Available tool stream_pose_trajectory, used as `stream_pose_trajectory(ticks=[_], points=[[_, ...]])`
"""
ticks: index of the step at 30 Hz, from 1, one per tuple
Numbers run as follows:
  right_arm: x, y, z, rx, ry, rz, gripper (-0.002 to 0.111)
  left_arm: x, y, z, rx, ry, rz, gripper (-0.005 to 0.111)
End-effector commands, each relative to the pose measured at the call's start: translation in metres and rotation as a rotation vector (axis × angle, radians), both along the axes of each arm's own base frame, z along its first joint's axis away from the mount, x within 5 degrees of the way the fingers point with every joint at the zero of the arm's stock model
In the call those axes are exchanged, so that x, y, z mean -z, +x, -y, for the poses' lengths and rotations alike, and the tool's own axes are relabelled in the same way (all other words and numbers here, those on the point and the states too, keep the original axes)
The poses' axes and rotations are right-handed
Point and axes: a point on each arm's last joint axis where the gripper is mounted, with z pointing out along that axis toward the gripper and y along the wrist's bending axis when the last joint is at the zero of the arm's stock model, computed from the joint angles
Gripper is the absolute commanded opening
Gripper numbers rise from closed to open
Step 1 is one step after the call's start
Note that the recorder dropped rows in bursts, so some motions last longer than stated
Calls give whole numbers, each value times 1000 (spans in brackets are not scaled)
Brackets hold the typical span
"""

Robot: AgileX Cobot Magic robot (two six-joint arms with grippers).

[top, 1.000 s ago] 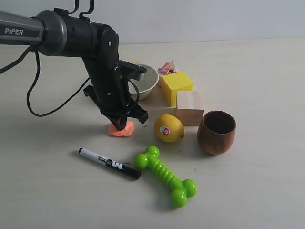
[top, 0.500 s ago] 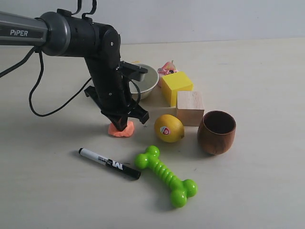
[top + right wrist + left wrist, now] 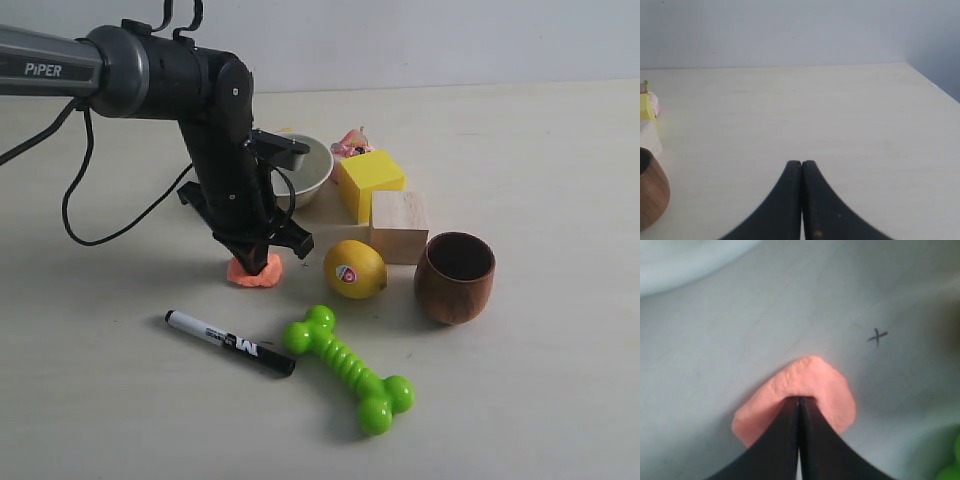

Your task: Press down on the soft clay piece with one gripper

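Observation:
The soft clay piece [image 3: 256,274], a small salmon-orange lump, lies on the table left of the lemon. My left gripper [image 3: 255,264] points straight down with its shut tips resting in the top of the lump. In the left wrist view the clay [image 3: 812,382] bulges around the closed black tips of the left gripper [image 3: 799,399], which dent it. My right gripper [image 3: 801,163] is shut with nothing in it, over bare table; it does not show in the exterior view.
A yellow lemon [image 3: 354,268] with a sticker sits just right of the clay. Behind are a bowl [image 3: 310,165], a yellow block [image 3: 370,182], a wooden block [image 3: 399,226] and a pink crumpled thing [image 3: 351,142]. A wooden cup [image 3: 455,277], a green bone toy [image 3: 349,366] and a marker [image 3: 229,342] lie in front.
The left arm has barely moved over the second. Its shut tips stay on the clay, which keeps its place.

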Motion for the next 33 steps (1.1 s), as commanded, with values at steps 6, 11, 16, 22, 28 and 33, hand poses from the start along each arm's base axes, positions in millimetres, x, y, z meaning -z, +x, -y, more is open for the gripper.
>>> stream_pose_trajectory(ticks=[6, 11, 16, 22, 28, 33], points=[[1, 0, 0, 4, -6, 8, 0, 76, -17, -10, -9, 99, -128, 0], [1, 0, 0, 4, -6, 8, 0, 76, -17, -10, -9, 99, -128, 0], [1, 0, 0, 4, -6, 8, 0, 76, -17, -10, -14, 100, -128, 0], [1, 0, 0, 4, -6, 8, 0, 76, -17, -10, -14, 100, -128, 0], [1, 0, 0, 4, -6, 8, 0, 66, -14, -8, -13, 81, -97, 0], [1, 0, 0, 4, -6, 8, 0, 50, -11, -6, -16, 56, -55, 0]])
